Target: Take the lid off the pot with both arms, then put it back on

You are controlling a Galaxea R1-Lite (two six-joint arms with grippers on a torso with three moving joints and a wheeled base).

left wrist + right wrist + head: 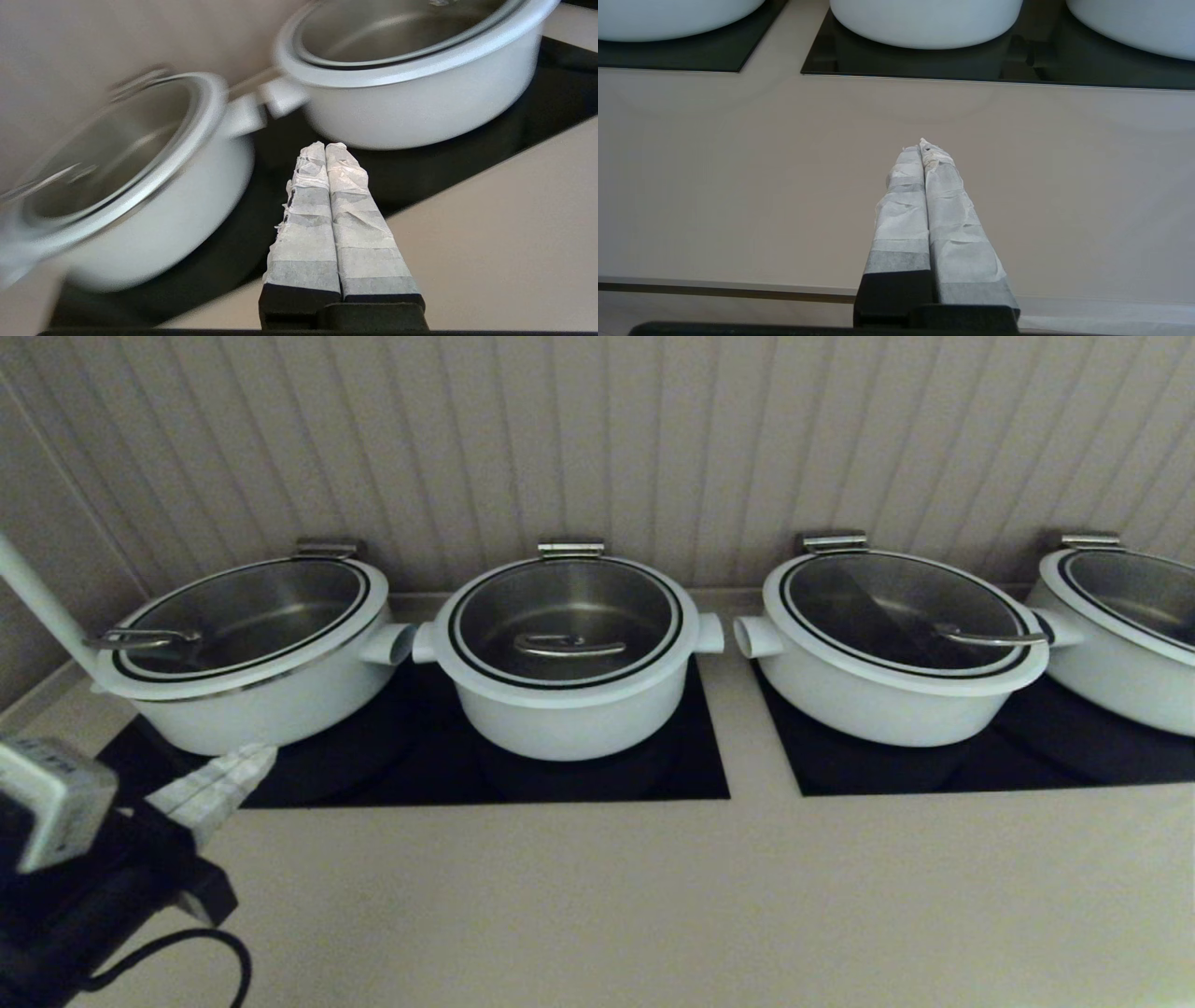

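Observation:
The pot (567,719) is a wide white one, second from the left, on a black hob. Its glass lid (485,658) with a steel bar handle (569,645) sits on it. My left gripper (254,762) is shut and empty, low at the front left, pointing at the gap between the far-left pot and this pot. In the left wrist view the gripper (326,146) is short of the pot (420,109) and lid (397,70). My right gripper (924,144) is shut and empty over the bare counter, out of the head view.
A similar white pot (252,705) stands left of the task pot, their stub handles nearly touching. Two more wide lidded pots (887,705) (1120,653) stand on a second black hob (1027,756) at the right. A beige counter (653,896) lies in front, a ribbed wall behind.

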